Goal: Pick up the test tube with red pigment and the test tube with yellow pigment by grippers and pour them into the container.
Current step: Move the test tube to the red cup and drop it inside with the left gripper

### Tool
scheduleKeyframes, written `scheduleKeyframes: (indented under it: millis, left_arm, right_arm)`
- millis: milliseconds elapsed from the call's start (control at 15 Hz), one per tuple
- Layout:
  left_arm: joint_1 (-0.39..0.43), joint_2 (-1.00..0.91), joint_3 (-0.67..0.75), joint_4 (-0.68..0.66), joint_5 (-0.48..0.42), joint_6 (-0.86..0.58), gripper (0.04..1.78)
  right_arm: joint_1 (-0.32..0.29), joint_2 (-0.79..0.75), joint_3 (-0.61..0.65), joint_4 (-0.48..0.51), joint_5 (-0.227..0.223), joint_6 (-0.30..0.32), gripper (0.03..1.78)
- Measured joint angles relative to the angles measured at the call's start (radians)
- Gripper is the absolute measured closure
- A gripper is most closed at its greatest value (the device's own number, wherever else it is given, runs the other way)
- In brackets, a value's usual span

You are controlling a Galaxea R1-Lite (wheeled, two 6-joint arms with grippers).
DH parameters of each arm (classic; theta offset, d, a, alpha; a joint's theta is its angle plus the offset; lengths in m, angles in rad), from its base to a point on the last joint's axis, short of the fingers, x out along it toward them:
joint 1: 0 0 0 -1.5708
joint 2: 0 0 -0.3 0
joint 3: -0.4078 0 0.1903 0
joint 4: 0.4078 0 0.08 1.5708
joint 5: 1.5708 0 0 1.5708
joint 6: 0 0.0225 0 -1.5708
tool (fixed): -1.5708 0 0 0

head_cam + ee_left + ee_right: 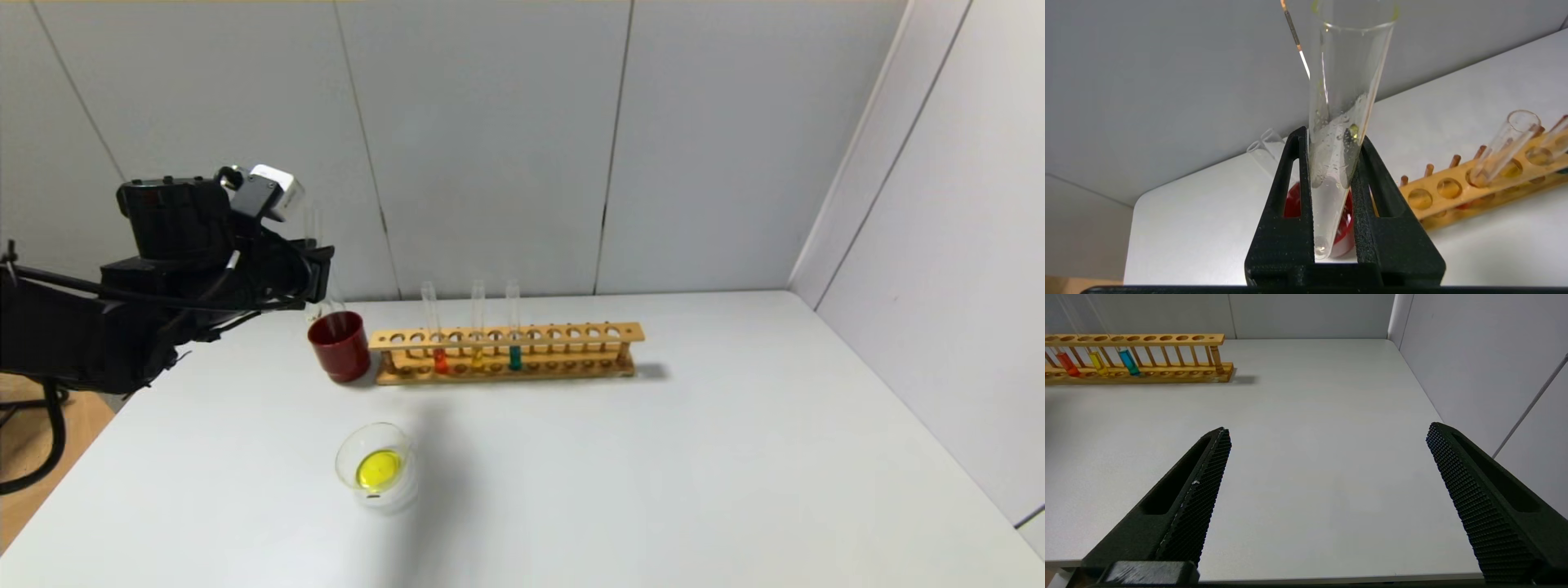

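Note:
My left gripper [318, 273] [1331, 136] is shut on the test tube with yellow pigment [1347, 81] [313, 220]. That tube stands nearly upright and holds only clear drops and a little yellow on its glass. It hangs above the dark red cup [339, 345] [1345, 230]. The container [396, 490], a low glass dish, sits toward the front left of the table with yellow liquid in it. The test tube with red pigment [440, 359] [1067, 363] stands in the wooden rack [571, 335] [1180, 337]. My right gripper [1327, 428] is open over the bare table at the right and does not show in the head view.
A duller yellow tube [478, 358] [1098, 362] and a teal tube [514, 357] [1128, 361] stand beside the red one in the rack. Empty clear tubes [1267, 147] lean out of the red cup. Walls close the table at the back and right.

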Motion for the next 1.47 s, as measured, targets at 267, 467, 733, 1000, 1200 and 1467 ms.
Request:
scheduleKeyframes:
  millis: [267,467,733,1000,1200,1467]
  left_arm:
    - [0.007,0.107,-0.013,-0.106,-0.072,-0.014,1.51]
    - [0.016,0.167,-0.052,-0.115,-0.075,-0.033,1.51]
    - [0.025,0.227,-0.082,-0.137,-0.077,-0.049,1.51]
    - [0.027,0.277,-0.104,-0.150,-0.079,-0.049,1.51]
    - [0.036,0.312,-0.123,-0.164,-0.080,-0.050,1.51]
    - [0.043,0.357,-0.129,-0.208,-0.090,-0.050,1.51]
  right_arm:
    - [0.000,0.000,0.000,0.000,0.000,0.000,0.06]
    - [0.000,0.000,0.000,0.000,0.000,0.000,0.06]
    - [0.000,0.000,0.000,0.000,0.000,0.000,0.06]
    - [0.000,0.000,0.000,0.000,0.000,0.001,0.06]
    - [0.000,0.000,0.000,0.000,0.000,0.000,0.06]
    - [0.000,0.000,0.000,0.000,0.000,0.000,0.06]
